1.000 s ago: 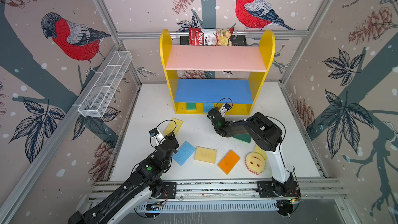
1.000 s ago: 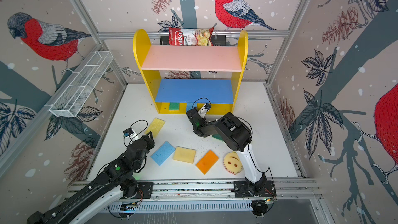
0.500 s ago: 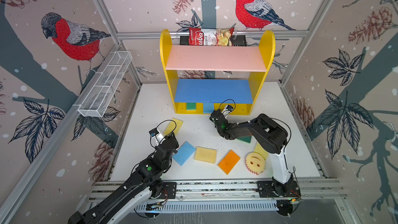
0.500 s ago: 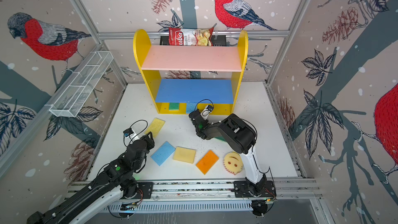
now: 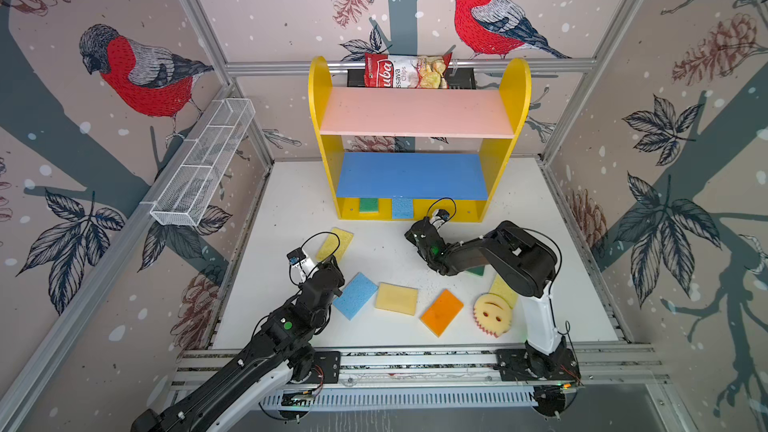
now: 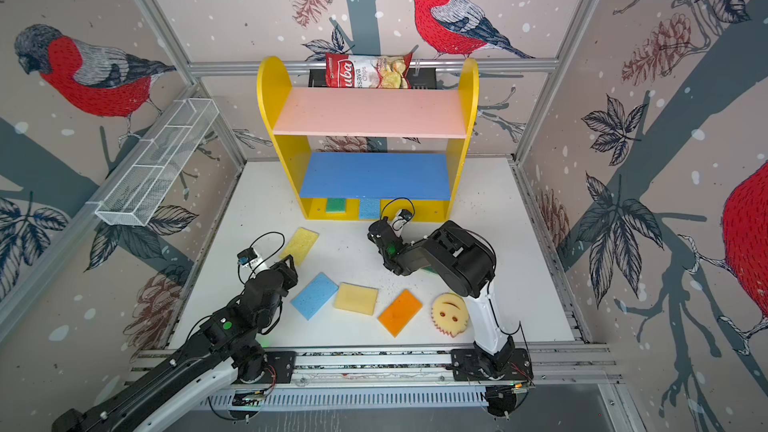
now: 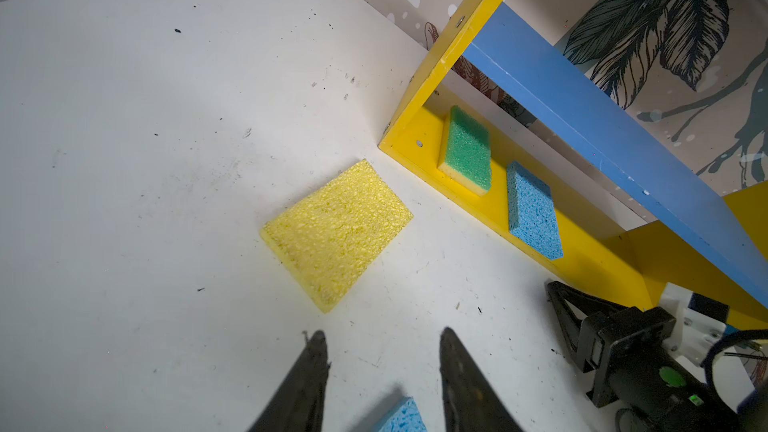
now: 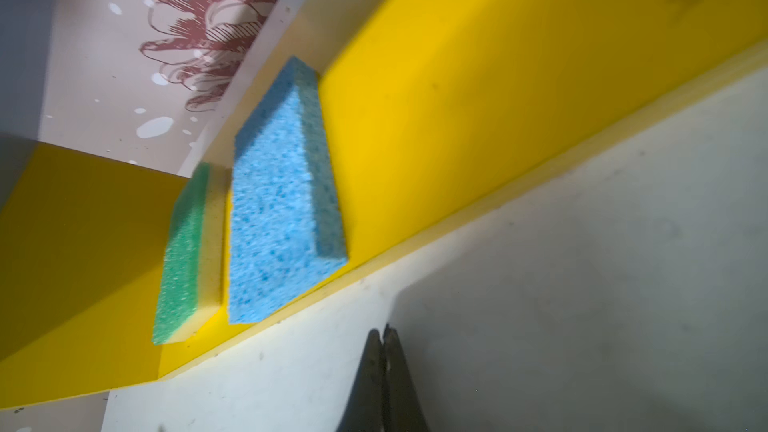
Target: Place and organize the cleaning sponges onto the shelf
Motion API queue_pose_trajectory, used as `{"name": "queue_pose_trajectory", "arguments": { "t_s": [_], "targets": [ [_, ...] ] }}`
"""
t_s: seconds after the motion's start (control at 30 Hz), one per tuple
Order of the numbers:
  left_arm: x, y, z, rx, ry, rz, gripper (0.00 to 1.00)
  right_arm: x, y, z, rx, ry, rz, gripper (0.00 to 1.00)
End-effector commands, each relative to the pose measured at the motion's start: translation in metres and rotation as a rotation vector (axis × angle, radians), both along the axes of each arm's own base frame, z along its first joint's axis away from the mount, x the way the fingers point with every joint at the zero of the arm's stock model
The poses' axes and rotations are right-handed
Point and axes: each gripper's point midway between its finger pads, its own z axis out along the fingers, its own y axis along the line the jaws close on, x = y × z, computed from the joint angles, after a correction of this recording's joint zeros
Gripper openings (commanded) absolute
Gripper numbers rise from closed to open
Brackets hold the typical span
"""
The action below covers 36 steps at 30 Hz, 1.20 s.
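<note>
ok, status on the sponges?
Left gripper open, empty. Right gripper shut, empty, near shelf. Green sponge, blue sponge on base tier; rest on table. Nothing blocking.

white table (image 5: 291,201): shelf (image 5: 515,89) at the back; yellow sponge (image 5: 335,244), blue sponge (image 5: 354,295), pale-yellow sponge (image 5: 396,299), orange sponge (image 5: 441,312), smiley sponge (image 5: 492,315) lying flat | yellow base (image 5: 469,206) of shelf: green-topped sponge (image 5: 368,204) near light-blue sponge (image 5: 402,207), not touching

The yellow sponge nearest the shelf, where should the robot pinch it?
Probably best: pinch the yellow sponge across its two long edges, mid-length, coming straight down from above. It lies flat on the white table with room along both long sides, and the open left gripper points at it.
</note>
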Motion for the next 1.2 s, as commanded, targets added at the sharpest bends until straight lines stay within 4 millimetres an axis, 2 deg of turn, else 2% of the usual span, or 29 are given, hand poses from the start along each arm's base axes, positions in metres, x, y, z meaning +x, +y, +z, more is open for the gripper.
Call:
{"name": "queue_pose_trajectory", "arguments": {
  "t_s": [0.0,0.4,0.83,1.17],
  "targets": [
    [-0.001,0.003,0.001,0.001,-0.001,0.010,0.44,0.003,0.013,0.001,0.064,0.012,0.045,0.00],
    [-0.002,0.005,-0.001,0.009,0.003,0.019,0.44,0.019,0.023,-0.003,0.052,0.010,0.051,0.00],
    [-0.001,0.005,-0.004,0.021,0.013,0.024,0.44,0.036,0.018,-0.012,0.053,0.005,0.023,0.00],
    [0.002,0.002,-0.005,0.021,0.015,0.015,0.44,0.027,0.010,-0.019,0.045,0.021,0.028,0.00]
  ]
}}
